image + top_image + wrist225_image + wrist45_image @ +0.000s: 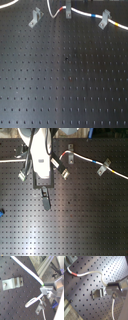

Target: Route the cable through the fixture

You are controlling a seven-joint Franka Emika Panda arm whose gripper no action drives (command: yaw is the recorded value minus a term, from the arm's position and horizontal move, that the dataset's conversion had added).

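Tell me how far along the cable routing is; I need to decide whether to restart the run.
Looks partly done: the cable runs past the middle clip and the end clip at the first exterior view's right, though the threading is too blurred to confirm. In hand: the claw grips the cable in the second wrist view. Left: the bare clip at the first exterior view's left carries no cable.

no readable text, labels, brands or numbers show anywhere in the four views; every surface is bare of lettering.
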